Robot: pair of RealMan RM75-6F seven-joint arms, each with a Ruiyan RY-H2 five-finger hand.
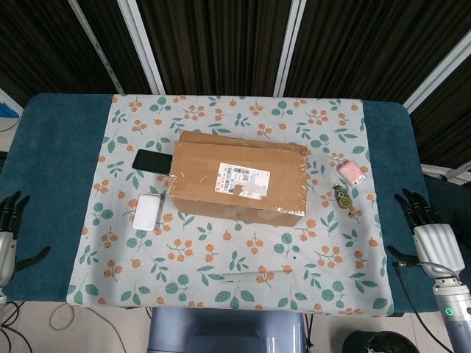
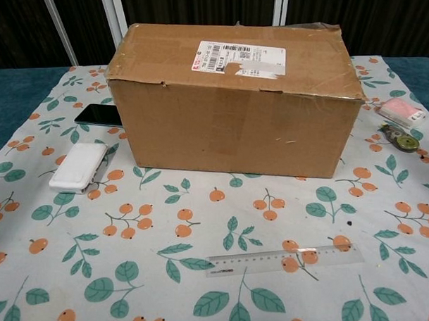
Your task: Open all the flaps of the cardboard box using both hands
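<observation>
From the head view, a closed cardboard box [image 1: 237, 182] sits mid-desk on a floral cloth [image 1: 243, 257], its top flaps flat and taped. The left hand [image 1: 7, 235] and right hand [image 1: 430, 235] wait at the desk's far edges, well apart from the box, fingers spread, holding nothing. A black phone [image 1: 151, 159] and a white case [image 1: 148, 212] lie left of it.

From the chest view, the box fills the middle, a clear ruler [image 2: 285, 260] in front. Neither hand shows. No flap is lifted; the whole task appears to remain.
</observation>
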